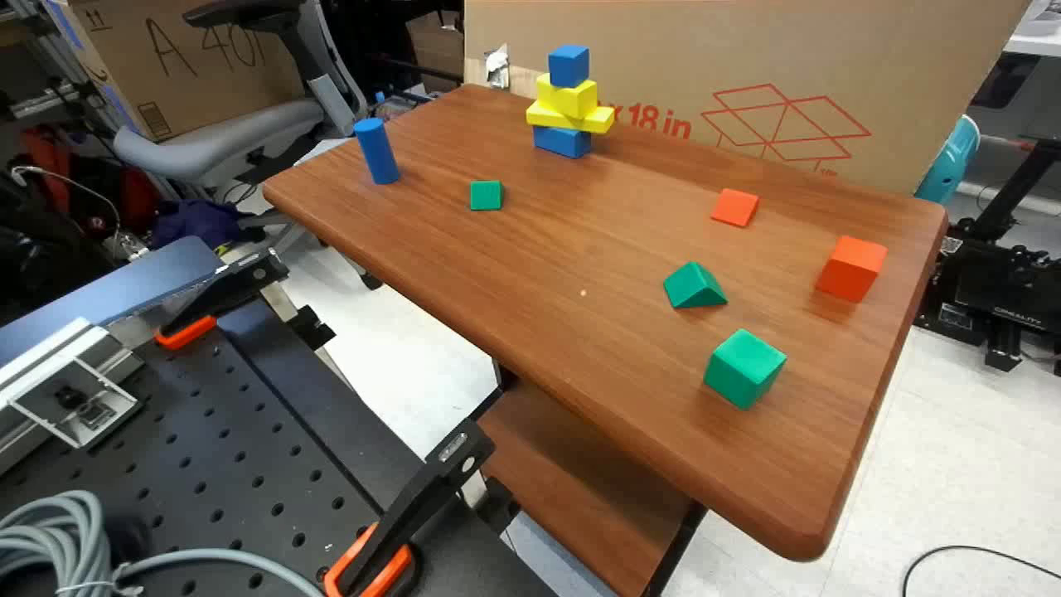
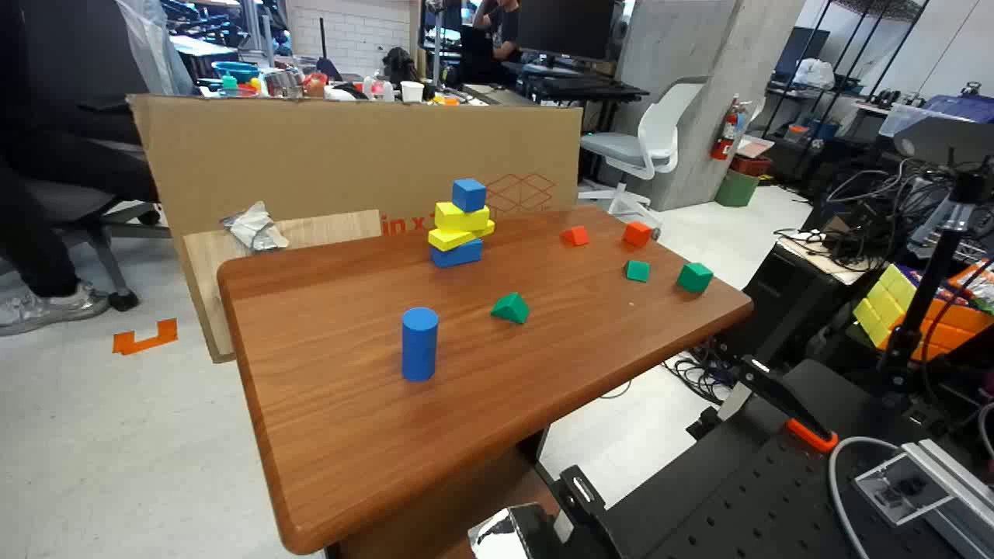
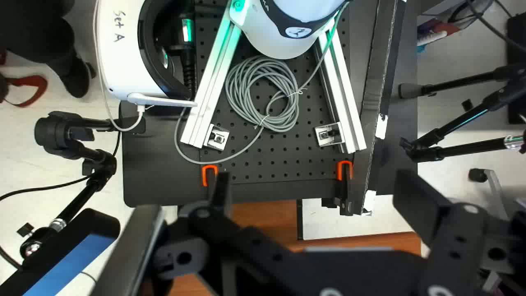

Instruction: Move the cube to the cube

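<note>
A green cube [image 1: 743, 369] stands near the table's front edge; it also shows in an exterior view [image 2: 694, 277]. An orange cube [image 1: 851, 268] stands near it and shows in an exterior view too [image 2: 637, 234]. A blue cube [image 1: 569, 65] tops a stack of yellow blocks [image 1: 572, 98] on a blue block [image 1: 562, 142]; that cube shows in both exterior views [image 2: 469, 194]. My gripper [image 3: 316, 189] is open, its fingers wide apart with nothing between them. It shows only in the wrist view, above the base plate and table edge. No cube shows in the wrist view.
On the table [image 1: 530, 249] are a blue cylinder [image 1: 376, 151], green wedges [image 1: 695, 285] [image 1: 486, 195] and an orange wedge [image 1: 734, 207]. A cardboard panel [image 1: 796, 50] stands behind. Clamps [image 3: 345, 181], a coiled cable [image 3: 263, 94] and a headset [image 3: 123, 49] are by the base.
</note>
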You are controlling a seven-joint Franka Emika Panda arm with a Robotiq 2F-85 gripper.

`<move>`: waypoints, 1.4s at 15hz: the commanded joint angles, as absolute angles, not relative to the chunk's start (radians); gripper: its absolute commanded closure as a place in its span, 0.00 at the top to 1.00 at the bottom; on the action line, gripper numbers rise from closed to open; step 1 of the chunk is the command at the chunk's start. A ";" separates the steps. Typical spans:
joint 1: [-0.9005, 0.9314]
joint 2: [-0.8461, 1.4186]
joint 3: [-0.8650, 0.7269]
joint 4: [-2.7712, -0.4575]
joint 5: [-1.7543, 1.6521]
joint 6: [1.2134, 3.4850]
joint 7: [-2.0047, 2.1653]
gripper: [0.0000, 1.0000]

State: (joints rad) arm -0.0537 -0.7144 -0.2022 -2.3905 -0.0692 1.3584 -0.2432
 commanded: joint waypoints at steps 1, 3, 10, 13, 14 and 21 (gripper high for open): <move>-0.059 -0.713 -0.198 -2.389 -0.067 1.358 -0.246 1.00; -0.059 -0.713 -0.198 -2.389 -0.067 1.358 -0.246 1.00; -0.057 -0.654 -0.205 -2.377 -0.076 1.407 -0.247 1.00; -0.053 -0.558 -0.208 -2.342 -0.103 1.464 -0.272 1.00; -0.057 -0.521 -0.209 -2.329 -0.115 1.490 -0.275 1.00; -0.087 -0.267 -0.219 -2.192 -0.155 1.630 -0.300 1.00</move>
State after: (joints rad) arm -0.0701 -0.3771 -0.2151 -2.2839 -0.1328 1.6065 -0.2576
